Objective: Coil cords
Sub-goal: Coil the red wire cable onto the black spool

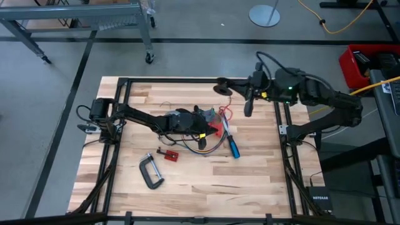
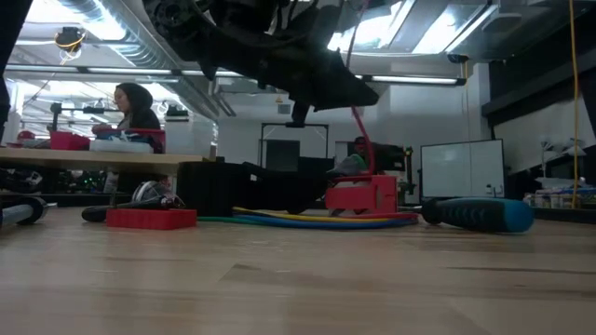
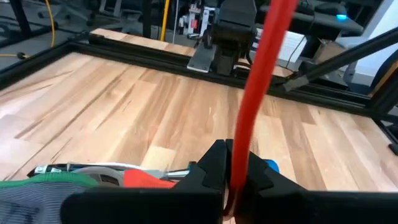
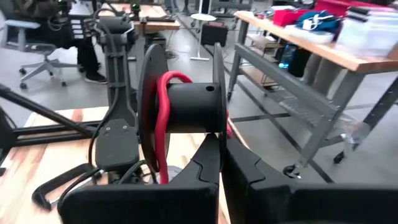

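Note:
A red cord (image 3: 261, 68) runs slack from my left gripper (image 3: 238, 171), which is shut on it over the table's middle (image 1: 211, 120), up to a black spool (image 4: 186, 102). My right gripper (image 4: 221, 165) holds that spool in the air near the table's far right (image 1: 224, 86). A turn or two of red cord (image 4: 163, 118) lies on the hub beside one flange. The cord rises above a red block (image 2: 363, 194). A flat loop of multi-coloured cords (image 1: 201, 145) lies on the table below the left gripper. My left gripper pinches the red cord (image 3: 241, 158) between its two fingers, which point about level toward the table's right. The cord crosses the fingers and rises from them, curving loosely toward the spool. My right gripper pinches the lower rim of one spool flange (image 4: 219, 134) between its two fingers, coming about level from the table's right. The spool is lifted clear of the table, its axis level and across the fingers.
A blue-handled screwdriver (image 1: 232, 147) lies right of the cord loop. Nearer the front left are a small red piece (image 1: 169, 154) and a black C-clamp (image 1: 150, 172). A black frame (image 1: 187, 80) runs round the table. A person sits at a bench (image 2: 130, 107) in the room behind.

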Controlling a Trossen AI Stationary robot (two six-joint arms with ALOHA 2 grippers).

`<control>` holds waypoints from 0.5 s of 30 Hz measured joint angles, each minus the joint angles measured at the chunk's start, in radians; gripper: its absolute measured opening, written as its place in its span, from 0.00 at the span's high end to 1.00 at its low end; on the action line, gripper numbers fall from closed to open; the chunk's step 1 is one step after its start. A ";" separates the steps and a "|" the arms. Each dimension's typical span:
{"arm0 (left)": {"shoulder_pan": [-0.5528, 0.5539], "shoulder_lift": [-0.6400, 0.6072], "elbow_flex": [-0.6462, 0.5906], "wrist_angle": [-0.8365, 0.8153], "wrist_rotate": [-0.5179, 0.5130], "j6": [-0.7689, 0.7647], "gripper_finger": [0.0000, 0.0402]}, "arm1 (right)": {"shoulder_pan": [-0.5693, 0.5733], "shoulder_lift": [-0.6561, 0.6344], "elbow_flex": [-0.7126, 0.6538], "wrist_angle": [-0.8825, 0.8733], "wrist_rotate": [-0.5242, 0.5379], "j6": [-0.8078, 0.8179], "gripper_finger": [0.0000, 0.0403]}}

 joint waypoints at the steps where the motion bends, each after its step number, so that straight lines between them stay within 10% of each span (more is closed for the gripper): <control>1: 0.000 0.000 0.000 0.003 0.000 0.000 1.00 | 0.000 -0.009 0.000 -0.007 0.000 0.001 0.99; 15: -0.001 0.000 -0.001 -0.039 -0.001 -0.038 1.00 | 0.000 -0.110 0.000 -0.093 0.121 0.002 0.99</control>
